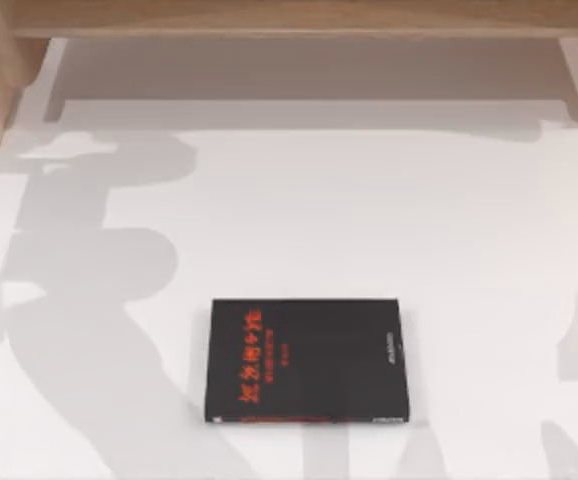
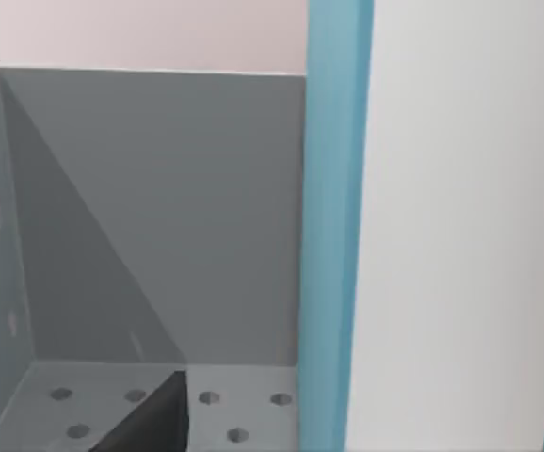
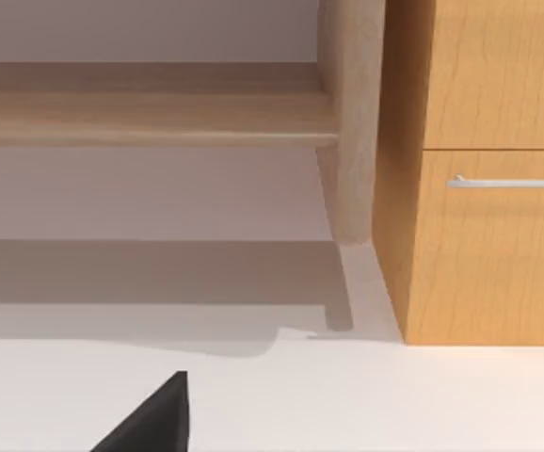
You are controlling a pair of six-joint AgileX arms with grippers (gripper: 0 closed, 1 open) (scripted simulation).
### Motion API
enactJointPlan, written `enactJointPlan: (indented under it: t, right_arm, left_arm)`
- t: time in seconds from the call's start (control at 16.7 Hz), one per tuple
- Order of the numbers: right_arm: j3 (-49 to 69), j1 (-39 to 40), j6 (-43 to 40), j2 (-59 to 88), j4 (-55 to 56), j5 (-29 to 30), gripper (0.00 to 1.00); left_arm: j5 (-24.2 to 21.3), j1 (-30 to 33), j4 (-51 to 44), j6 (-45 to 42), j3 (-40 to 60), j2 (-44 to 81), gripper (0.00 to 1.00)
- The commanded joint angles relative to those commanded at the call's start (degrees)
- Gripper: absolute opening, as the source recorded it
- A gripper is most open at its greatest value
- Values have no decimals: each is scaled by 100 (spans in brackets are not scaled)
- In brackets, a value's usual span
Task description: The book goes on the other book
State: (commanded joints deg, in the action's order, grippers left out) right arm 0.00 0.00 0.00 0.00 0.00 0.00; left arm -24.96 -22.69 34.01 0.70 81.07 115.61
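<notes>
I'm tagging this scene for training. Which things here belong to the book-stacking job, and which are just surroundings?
Job:
teal-blue book, upright against a grey bin
black book, flat on the table

Surroundings:
grey bin
wooden shelf
wooden drawer cabinet
white table

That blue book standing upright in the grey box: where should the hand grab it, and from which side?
Probably across its thickness, pinching the two covers. The blue book stands upright in the grey box with its white page edges turned toward the left wrist camera, so coming straight in from that page-edge side looks best. The box leaves room beside the cover.
</notes>
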Motion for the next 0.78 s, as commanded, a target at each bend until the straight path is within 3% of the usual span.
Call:
enactJointPlan:
  t: [0.78]
  right_arm:
    - [0,0,0,0,0,0,100]
  left_arm:
    - [147,155,-293,6,870,572,100]
